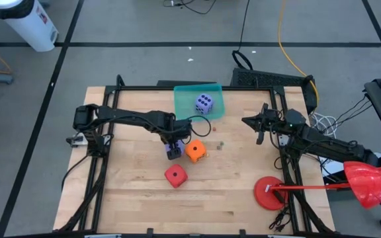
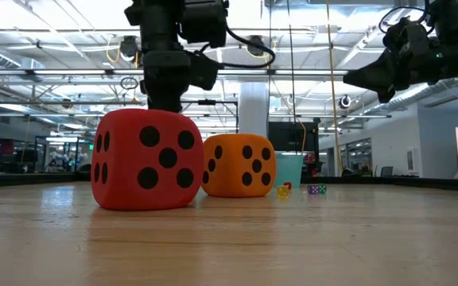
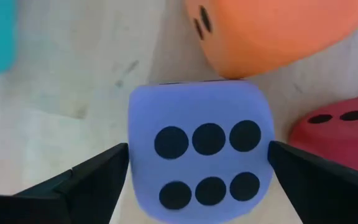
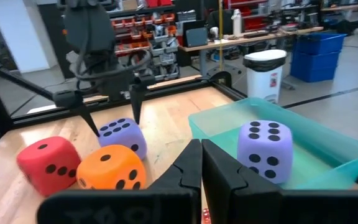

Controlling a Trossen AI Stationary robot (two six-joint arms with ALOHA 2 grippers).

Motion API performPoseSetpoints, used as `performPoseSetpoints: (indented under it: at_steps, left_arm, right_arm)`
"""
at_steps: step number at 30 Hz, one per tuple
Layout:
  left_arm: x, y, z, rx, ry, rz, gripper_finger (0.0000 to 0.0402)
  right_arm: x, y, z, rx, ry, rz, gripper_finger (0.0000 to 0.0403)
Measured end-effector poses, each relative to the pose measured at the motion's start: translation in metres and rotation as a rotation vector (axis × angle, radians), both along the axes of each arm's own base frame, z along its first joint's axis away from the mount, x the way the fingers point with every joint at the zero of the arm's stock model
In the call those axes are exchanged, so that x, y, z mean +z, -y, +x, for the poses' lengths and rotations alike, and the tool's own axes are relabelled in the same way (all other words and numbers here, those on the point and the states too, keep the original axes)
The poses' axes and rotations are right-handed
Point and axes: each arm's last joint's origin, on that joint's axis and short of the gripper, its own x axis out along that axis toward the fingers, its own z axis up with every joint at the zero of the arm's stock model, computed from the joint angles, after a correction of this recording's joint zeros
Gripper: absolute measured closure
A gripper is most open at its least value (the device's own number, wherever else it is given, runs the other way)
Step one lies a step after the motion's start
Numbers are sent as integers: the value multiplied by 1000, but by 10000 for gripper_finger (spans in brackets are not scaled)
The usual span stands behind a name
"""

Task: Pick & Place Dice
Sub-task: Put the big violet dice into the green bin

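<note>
Wooden counter (image 1: 137,198), workshop beyond. My left end effector (image 3: 197,163) stood wide open astride a purple die (image 3: 199,158), gripping nothing; the orange die (image 3: 272,31) touched it, so closing risked nudging both. My right end effector (image 4: 201,163) waited shut near the teal tray (image 1: 182,106).

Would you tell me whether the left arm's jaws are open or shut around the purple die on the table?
Open. In the left wrist view, the left gripper straddles the purple die, with a fingertip visible on each side.
</note>
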Motion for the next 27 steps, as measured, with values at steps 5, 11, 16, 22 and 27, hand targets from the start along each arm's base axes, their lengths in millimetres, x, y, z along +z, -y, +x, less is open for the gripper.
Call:
performPoseSetpoints:
  at_steps: [5,11,16,22,27]
  left_arm:
    - [-9,-2,3,-10,-22,-20,1]
    - [-11,-11,3,-3,-24,-62,2]
    - [-18,-17,0,-19,-15,-101,2]
    - [-32,-22,-6,-18,1,-153,2]
    - [-29,-21,-5,-37,42,-133,2]
  right_arm:
    - [0,0,0,4,1,-1,403]
    - [0,0,0,4,3,-1,403]
    - [0,0,0,4,3,-1,403]
    - [0,0,0,4,3,-1,403]
    - [0,0,0,5,4,-1,403]
